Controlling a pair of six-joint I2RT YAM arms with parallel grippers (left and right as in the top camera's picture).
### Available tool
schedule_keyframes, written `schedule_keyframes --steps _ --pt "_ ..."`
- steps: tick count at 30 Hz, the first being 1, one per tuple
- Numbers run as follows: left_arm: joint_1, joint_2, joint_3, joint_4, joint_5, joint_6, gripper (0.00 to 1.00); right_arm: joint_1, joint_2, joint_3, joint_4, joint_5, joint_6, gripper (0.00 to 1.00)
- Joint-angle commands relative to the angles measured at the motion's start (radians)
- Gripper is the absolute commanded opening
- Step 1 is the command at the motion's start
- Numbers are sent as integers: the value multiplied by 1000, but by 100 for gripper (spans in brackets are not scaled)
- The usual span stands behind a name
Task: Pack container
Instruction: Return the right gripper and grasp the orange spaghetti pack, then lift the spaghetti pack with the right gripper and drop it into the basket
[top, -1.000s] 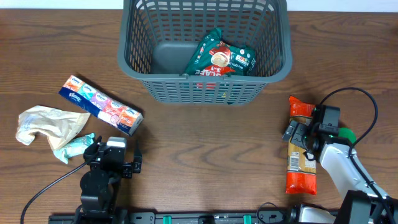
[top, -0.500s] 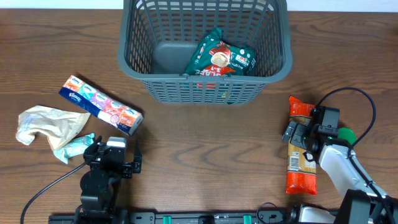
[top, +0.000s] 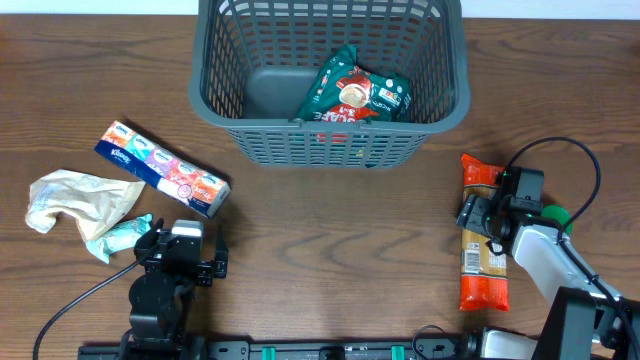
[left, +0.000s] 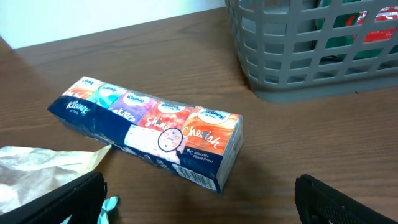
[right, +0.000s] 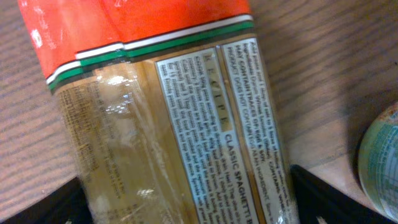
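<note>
At the far left of the overhead view a crumpled beige bag (top: 72, 198) lies on the brown wooden counter (top: 330, 240). A small teal packet (top: 122, 234) touches its lower right edge. Just right of them a long tissue pack (top: 162, 169) lies flat and slanted. Below it, at the lower left of the frame, the left fingers (top: 181, 252) are spread wide and hold nothing. In the left wrist view they sit at the two bottom corners, with the tissue pack ahead of them and apart from them.

The dark grey basket (top: 330, 148) stands upright at the top centre of the overhead view. A green and red coffee packet (top: 356, 92) lies inside, toward its right side.

At the right, a spaghetti pack (top: 482, 262) with orange-red ends lies lengthwise on the counter. The right fingers (top: 489, 216) are spread wide over its upper half, one on each side. I cannot tell whether they touch it.
</note>
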Motion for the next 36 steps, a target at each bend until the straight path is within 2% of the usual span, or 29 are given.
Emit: schedule_keyframes --steps 1,3,5,10,12,13,18,23,26,31,36 --pt "-3 -6 -18 -3 -4 -6 98 7 53 -33 -22 29 -10 68" --pt "-3 -6 -18 -3 -4 -6 98 7 53 -33 -20 26 -10 63" --pt "-3 -6 -18 -3 -4 -6 99 7 53 -33 -13 10 -10 53" --pt "-3 -6 -18 -3 -4 -6 99 7 53 -33 21 -45 -9 21" --pt "-3 -6 -18 -3 -4 -6 98 7 52 -32 33 -53 3 4" --pt "-3 -6 -18 -3 -4 -6 98 7 51 -32 40 -54 10 1" --pt "-3 -6 -18 -3 -4 -6 99 7 49 12 48 -80 13 1" --pt "-3 -6 -18 -3 -4 -6 99 7 9 158 -9 -98 7 1" --pt "-3 -6 -18 -3 -4 -6 99 7 -14 304 -88 -93 -10 1" --pt "-3 -6 -18 -3 -4 -6 98 10 -16 614 -266 -93 -163 1" --pt "-3 -6 -18 -3 -4 -6 98 24 -16 898 -327 -100 -262 1"
